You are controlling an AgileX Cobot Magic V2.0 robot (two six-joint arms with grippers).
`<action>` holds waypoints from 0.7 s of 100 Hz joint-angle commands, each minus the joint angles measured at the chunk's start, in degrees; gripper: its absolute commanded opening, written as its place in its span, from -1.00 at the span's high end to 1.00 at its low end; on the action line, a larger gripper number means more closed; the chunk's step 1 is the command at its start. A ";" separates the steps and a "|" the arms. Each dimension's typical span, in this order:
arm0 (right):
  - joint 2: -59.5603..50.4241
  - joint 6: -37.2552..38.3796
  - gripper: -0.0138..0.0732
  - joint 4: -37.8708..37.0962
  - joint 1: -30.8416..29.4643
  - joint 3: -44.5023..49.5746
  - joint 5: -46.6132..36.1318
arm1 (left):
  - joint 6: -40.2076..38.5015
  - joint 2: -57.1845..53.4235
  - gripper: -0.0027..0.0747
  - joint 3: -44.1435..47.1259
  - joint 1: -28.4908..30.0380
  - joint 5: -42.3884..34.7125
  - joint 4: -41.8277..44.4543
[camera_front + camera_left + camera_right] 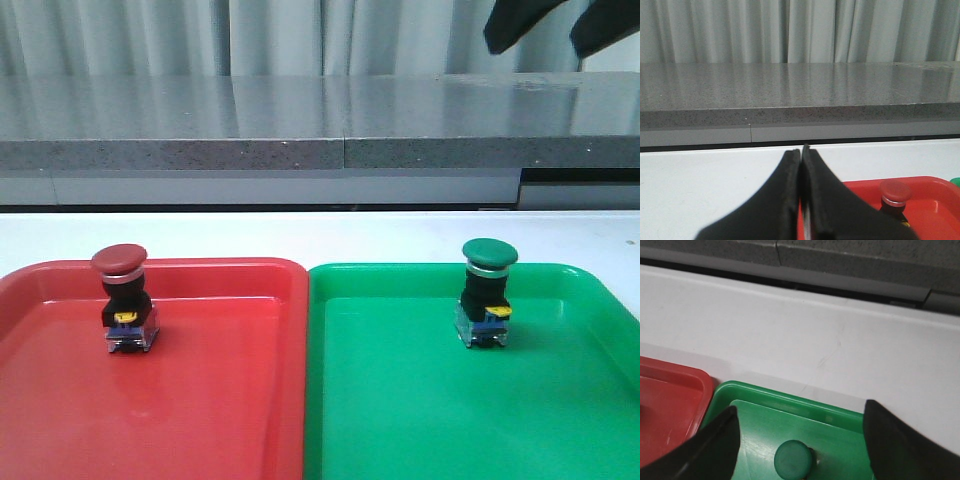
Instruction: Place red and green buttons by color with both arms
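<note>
On the white table (300, 235), toward its near edge, a red tray (250, 400) lies on the left and a green tray (420, 420) on the right, side by side. The red button (124, 300) stands upright in the red tray, the green button (487, 292) upright in the green tray. The left gripper (801, 162) has its fingers pressed together, empty. The right gripper (800, 440) hangs above the green button, fingers (890, 440) spread wide, apart from it. Beyond the table's far edge runs a grey speckled ledge (300, 120), with curtains (200, 35) behind.
</note>
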 commanded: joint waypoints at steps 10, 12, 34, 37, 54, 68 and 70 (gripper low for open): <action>-8.57 -0.08 -0.51 -2.61 -0.11 2.20 -1.56 | -0.12 -1.79 0.98 2.43 0.04 -4.56 -0.09; -9.56 -0.08 -0.50 -2.60 -0.11 2.95 -1.56 | -0.12 -1.79 0.98 2.43 0.04 -4.56 -0.09; -20.83 -0.08 -0.17 -4.16 -0.11 11.12 -1.67 | -0.12 -1.79 0.98 2.43 0.04 -4.56 -0.09; -22.28 -0.08 -0.12 -4.32 -0.11 12.45 -1.67 | -0.12 -1.79 0.98 2.43 0.04 -4.56 -0.09; -31.27 -0.08 0.23 -4.36 -0.11 17.84 -1.62 | -0.12 -1.79 0.98 2.43 0.04 -4.56 -0.09; -38.19 -0.08 0.62 -4.43 -0.11 20.84 -1.62 | -0.12 -1.79 0.98 2.43 0.04 -4.56 -0.09; -38.71 -0.08 0.66 -4.50 -0.11 20.97 -1.62 | -0.12 -1.79 0.98 2.43 0.04 -4.56 -0.09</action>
